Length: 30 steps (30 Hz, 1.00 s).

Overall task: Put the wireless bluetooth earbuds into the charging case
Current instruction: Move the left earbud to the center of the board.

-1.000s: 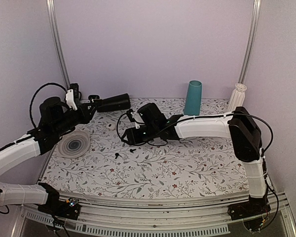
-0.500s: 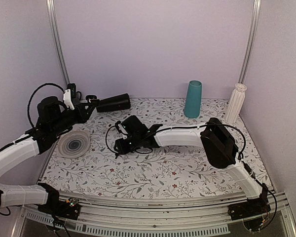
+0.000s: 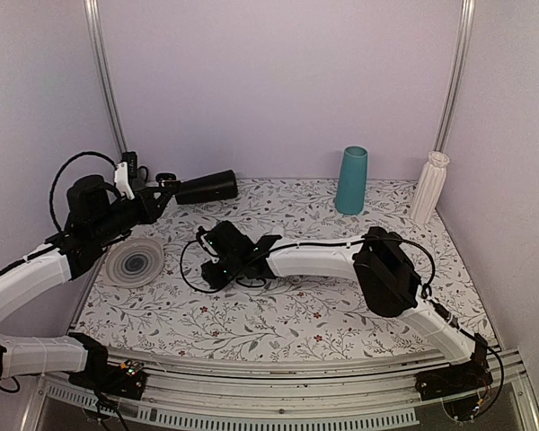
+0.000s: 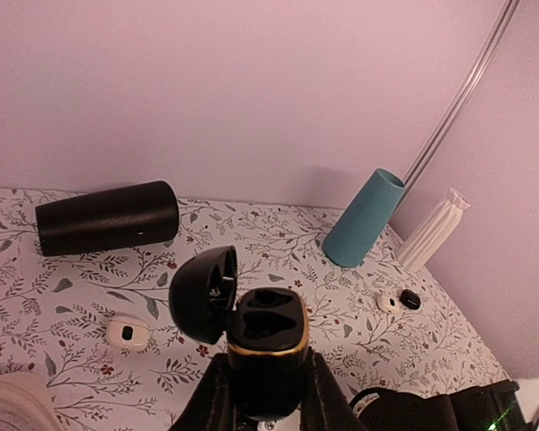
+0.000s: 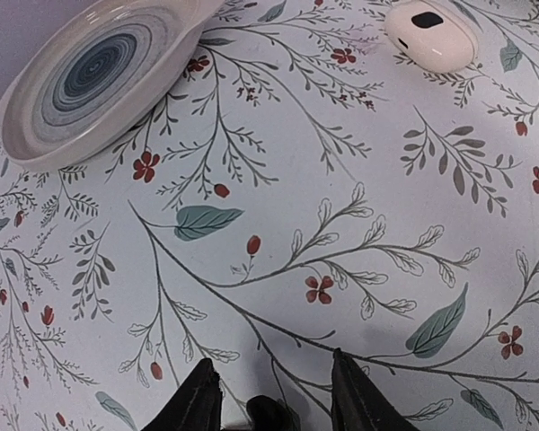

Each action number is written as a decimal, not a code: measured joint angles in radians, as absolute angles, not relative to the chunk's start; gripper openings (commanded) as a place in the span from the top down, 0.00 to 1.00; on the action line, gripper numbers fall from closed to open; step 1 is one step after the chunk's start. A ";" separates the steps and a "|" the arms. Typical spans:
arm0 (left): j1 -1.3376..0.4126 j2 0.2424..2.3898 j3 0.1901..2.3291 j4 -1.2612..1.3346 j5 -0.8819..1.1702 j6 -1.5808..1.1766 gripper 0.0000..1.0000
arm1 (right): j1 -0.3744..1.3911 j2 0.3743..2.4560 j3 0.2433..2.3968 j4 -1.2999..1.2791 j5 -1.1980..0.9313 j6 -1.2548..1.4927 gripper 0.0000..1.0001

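Note:
My left gripper is shut on the black charging case and holds it upright above the table's left rear. Its lid hangs open to the left, and both sockets are empty. In the top view this gripper is beside the black cylinder. My right gripper is open and low over the tablecloth. One small black earbud lies between its fingers at the bottom edge of the right wrist view. In the top view the right gripper hides the earbuds. I cannot find the second earbud.
A ringed plate lies at the left. A white oval case lies beyond the right gripper. A black cylinder lies along the back, where a teal cup and a white vase stand. A small white object and a small black one lie near the cup.
My right arm has swung left and dropped to the table, covering the spot where the two earbuds lay. My left arm with the case has barely moved.

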<state>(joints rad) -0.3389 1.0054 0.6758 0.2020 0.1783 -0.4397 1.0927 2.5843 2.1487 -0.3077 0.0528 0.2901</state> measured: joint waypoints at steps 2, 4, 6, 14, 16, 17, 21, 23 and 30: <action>-0.337 1.005 0.676 0.202 0.180 -0.441 1.00 | 1.103 2.599 2.162 -0.317 0.084 0.270 0.62; -0.336 1.005 0.676 0.202 0.183 -0.443 1.00 | 1.113 2.610 2.170 -0.326 0.106 0.248 0.65; -0.335 1.005 0.676 0.202 0.187 -0.444 1.00 | 1.119 2.614 2.171 -0.334 0.125 0.235 0.68; -0.332 1.005 0.676 0.202 0.195 -0.453 1.00 | 1.125 2.615 2.174 -0.353 0.150 0.215 0.85; -0.332 1.005 0.676 0.202 0.195 -0.456 1.00 | 1.125 2.613 2.167 -0.349 0.150 0.214 0.86; -0.332 1.005 0.676 0.202 0.195 -0.457 1.00 | 1.125 2.606 2.152 -0.338 0.149 0.214 0.86; -0.331 1.007 0.676 0.202 0.198 -0.461 1.00 | 1.125 2.537 2.033 -0.303 0.151 0.216 0.86; -0.331 1.008 0.676 0.202 0.200 -0.464 1.00 | 1.125 2.487 1.948 -0.285 0.151 0.217 0.86; -0.329 1.032 0.676 0.207 0.220 -0.483 1.00 | 1.125 2.312 1.670 -0.245 0.149 0.220 0.86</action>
<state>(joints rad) -0.3286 1.0325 0.6758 0.2070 0.2203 -0.4831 1.1252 2.3116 1.6695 -0.2455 0.1486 0.2199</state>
